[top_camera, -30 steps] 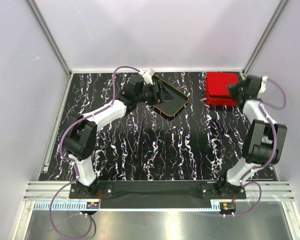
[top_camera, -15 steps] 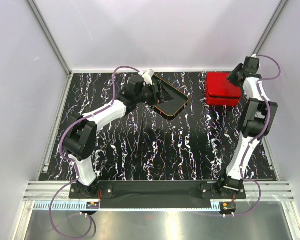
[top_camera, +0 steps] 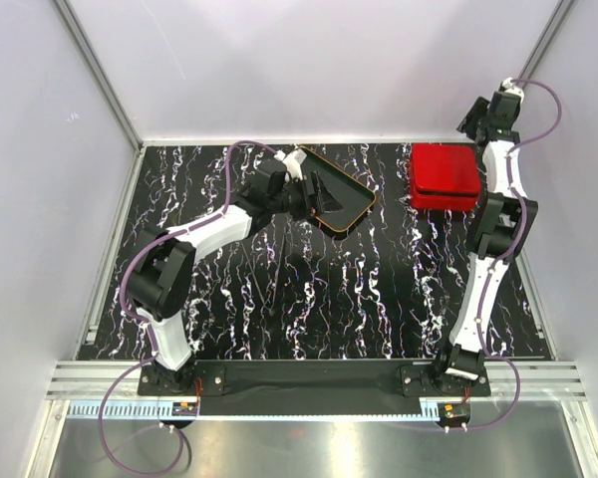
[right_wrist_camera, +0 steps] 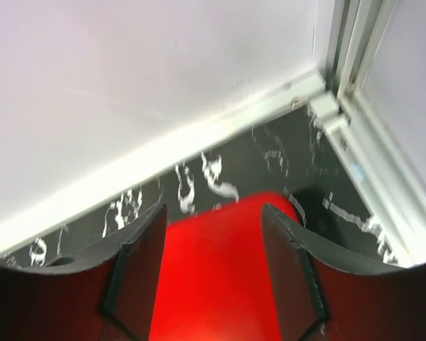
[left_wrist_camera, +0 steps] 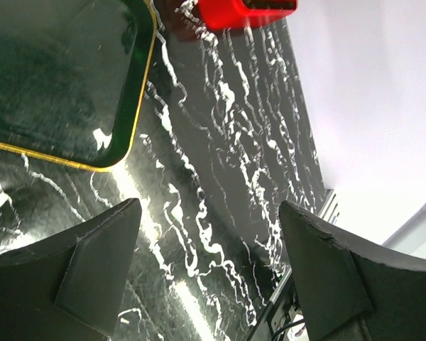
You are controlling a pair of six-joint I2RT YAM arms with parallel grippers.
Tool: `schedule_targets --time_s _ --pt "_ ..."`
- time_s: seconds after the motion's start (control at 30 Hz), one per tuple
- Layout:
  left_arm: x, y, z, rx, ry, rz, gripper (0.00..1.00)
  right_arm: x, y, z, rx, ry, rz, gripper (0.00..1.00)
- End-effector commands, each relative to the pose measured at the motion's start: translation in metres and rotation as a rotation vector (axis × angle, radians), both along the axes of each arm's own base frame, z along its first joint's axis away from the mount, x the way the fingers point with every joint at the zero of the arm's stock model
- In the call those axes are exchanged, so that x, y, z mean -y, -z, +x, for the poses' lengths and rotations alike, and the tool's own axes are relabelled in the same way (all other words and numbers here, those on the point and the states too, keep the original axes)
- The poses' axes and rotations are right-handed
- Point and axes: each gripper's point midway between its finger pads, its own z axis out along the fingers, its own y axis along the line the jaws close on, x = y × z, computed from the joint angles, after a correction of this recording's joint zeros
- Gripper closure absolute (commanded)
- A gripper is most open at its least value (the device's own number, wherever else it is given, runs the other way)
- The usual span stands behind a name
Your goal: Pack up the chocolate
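No chocolate shows in any view. The red box [top_camera: 444,177] sits closed under its flat lid at the back right; the lid fills the lower part of the right wrist view [right_wrist_camera: 213,277]. My right gripper [top_camera: 472,119] is open and empty, held above the box's far right corner [right_wrist_camera: 213,263]. The black tray with an orange rim [top_camera: 337,196] lies at the back middle and looks empty in the left wrist view [left_wrist_camera: 57,78]. My left gripper [top_camera: 315,189] is open and empty over the tray's left part [left_wrist_camera: 209,270].
The black marbled table [top_camera: 309,289] is fenced by white walls and aluminium posts. The back wall and right corner post [right_wrist_camera: 355,50] stand close behind the right gripper. The red box also shows at the top of the left wrist view [left_wrist_camera: 245,11].
My right arm has straightened and moved its gripper back, from the red box's right edge to above its far corner. My left gripper shifted slightly at the tray.
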Motion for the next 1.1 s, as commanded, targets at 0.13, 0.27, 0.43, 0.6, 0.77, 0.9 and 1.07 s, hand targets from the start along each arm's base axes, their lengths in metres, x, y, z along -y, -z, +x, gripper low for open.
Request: schedule_targets --time_s 0.13,0.27,0.43,0.6,0.77,0.9,1.07 --pt "-0.001 -0.036 0.005 0.116 -0.01 -0.054 0.15 0.011 0.006 0.018 -0.005 -0.067 -0.131 0.36" --pt "-0.001 -0.037 0.004 0.119 -0.009 -0.057 0.15 0.023 0.02 0.015 -0.047 -0.027 -0.166 0.35" --pt "0.0 -0.04 0.005 0.124 -0.007 -0.069 0.15 0.02 0.043 0.012 -0.093 -0.057 -0.145 0.34" --pt "0.002 -0.037 0.005 0.118 -0.004 -0.067 0.15 0.022 0.054 0.008 -0.13 -0.08 -0.176 0.34" --pt "0.002 -0.034 0.007 0.113 -0.006 -0.07 0.15 0.024 0.053 0.004 -0.147 -0.092 -0.214 0.35" --pt "0.004 -0.035 0.007 0.114 -0.002 -0.073 0.15 0.025 0.049 0.002 -0.146 -0.126 -0.258 0.36" --pt "0.004 -0.035 0.005 0.114 -0.001 -0.073 0.15 0.012 0.053 0.003 -0.137 -0.222 -0.262 0.38"
